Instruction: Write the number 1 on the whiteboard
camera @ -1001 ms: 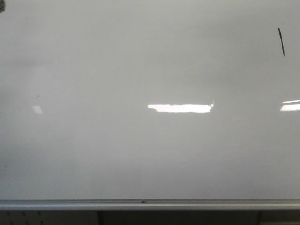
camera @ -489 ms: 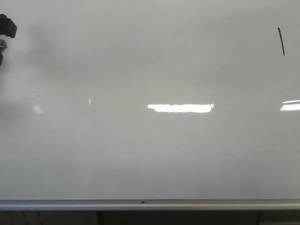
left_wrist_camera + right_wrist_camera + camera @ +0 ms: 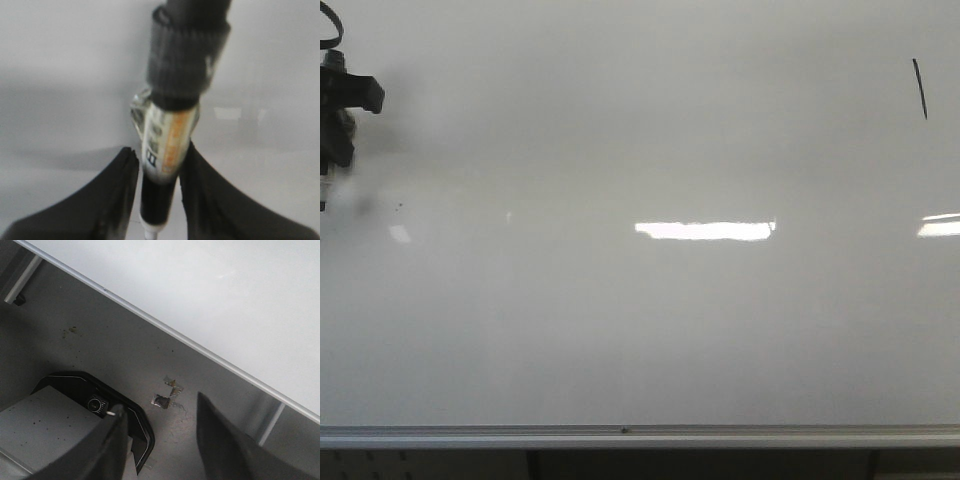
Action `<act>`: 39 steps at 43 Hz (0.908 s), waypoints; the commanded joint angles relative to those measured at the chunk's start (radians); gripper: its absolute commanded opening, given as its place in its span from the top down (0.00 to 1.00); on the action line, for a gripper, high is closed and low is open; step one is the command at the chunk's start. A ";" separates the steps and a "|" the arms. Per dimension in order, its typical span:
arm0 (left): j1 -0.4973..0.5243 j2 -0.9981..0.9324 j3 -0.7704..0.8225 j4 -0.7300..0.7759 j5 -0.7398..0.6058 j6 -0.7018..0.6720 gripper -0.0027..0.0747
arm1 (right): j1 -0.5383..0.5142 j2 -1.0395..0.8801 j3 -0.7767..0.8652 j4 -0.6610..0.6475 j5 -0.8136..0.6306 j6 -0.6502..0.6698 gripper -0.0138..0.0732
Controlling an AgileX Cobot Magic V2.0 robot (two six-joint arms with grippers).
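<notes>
Across the front view, the whiteboard (image 3: 650, 300) fills nearly everything, glossy and grey-white with bright window-like reflections, and a silver rail (image 3: 640, 436) runs along its lower edge. High on the board's right side stands the number 1 (image 3: 919, 88), a short, thin, slightly slanted black stroke, well apart from everything else. At the far left edge, part of the left arm's dark gripper assembly (image 3: 342, 105) shows against the board, with a soft shadow beneath it and a small dark speck (image 3: 400, 206) just below. From the left wrist, the left gripper (image 3: 158, 187) is clamped on a marker (image 3: 167, 150), its two black fingers pressing the barrel from either side; the marker's white tip points toward the board surface, though whether it touches cannot be told. From the right wrist, the right gripper (image 3: 162, 432) hangs with its fingers spread and nothing between them, over a grey floor (image 3: 125, 355) below the board's rail.
</notes>
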 commanded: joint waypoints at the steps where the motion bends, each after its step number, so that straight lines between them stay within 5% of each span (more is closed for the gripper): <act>1: 0.001 -0.029 -0.035 -0.008 -0.039 -0.001 0.55 | -0.009 -0.015 -0.032 0.011 -0.039 0.002 0.44; 8: 0.001 -0.034 -0.035 -0.002 -0.001 0.004 0.43 | -0.009 -0.015 -0.032 0.011 -0.040 0.002 0.44; 17: -0.001 -0.139 -0.035 0.043 0.129 0.005 0.44 | -0.009 -0.017 -0.032 -0.022 -0.030 0.066 0.44; 30: -0.088 -0.467 -0.033 0.043 0.369 0.088 0.44 | -0.009 -0.099 -0.021 -0.236 -0.045 0.371 0.44; 39: -0.179 -0.715 0.044 0.043 0.439 0.088 0.44 | -0.009 -0.257 0.073 -0.268 -0.122 0.390 0.44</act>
